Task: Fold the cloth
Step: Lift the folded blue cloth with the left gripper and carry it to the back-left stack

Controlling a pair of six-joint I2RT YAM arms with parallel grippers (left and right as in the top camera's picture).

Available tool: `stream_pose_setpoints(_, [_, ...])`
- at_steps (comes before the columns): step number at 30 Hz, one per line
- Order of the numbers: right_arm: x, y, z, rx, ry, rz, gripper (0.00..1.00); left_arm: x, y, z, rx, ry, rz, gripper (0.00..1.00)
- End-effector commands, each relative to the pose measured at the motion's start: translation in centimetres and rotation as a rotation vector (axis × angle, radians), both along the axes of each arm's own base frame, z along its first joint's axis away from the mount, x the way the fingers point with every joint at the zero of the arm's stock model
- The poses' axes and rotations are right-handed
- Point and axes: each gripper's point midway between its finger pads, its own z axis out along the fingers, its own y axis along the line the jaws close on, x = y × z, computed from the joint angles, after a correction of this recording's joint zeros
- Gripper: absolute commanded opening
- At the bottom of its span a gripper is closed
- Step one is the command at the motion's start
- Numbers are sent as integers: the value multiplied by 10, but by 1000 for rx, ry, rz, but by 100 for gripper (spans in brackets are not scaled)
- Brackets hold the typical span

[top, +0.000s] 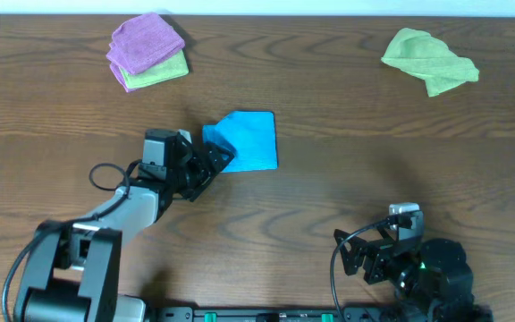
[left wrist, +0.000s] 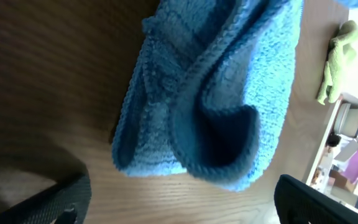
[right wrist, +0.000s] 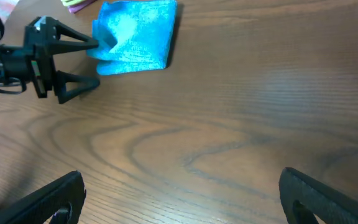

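Left hand (top: 221, 159) spread, folded blue terry cloth (top: 249, 139) just ahead; wrist view shows stacked hems (left wrist: 219, 118) (overhead hides them). Right hand (right wrist: 182, 202) spread.

We find the cloth (top: 244, 140) just ahead of our left gripper (top: 221, 160) on the surface (top: 329, 192); a cloth stack (top: 147, 51) lies beyond-left, a crumpled cloth (top: 429, 60) far right.
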Motion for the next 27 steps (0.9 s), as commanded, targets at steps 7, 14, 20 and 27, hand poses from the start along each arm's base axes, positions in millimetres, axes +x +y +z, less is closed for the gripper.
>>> stream_pose_setpoints(7, [0,-1,-1,12,8,-17,99,5,-4,-24,17,27,35,95])
stream_pose_setpoints(14, [0,-1,-1,12,8,-17,99,13,-6,-38,20,9,36,100])
stream_pose_setpoints(20, [0,-2,-1,12,9,-17,99,18,-8,-51,17,-11,24,72])
stream_pose_setpoints(27, [0,-1,-1,12,8,-17,99,21,-14,-46,-2,-63,-20,6])
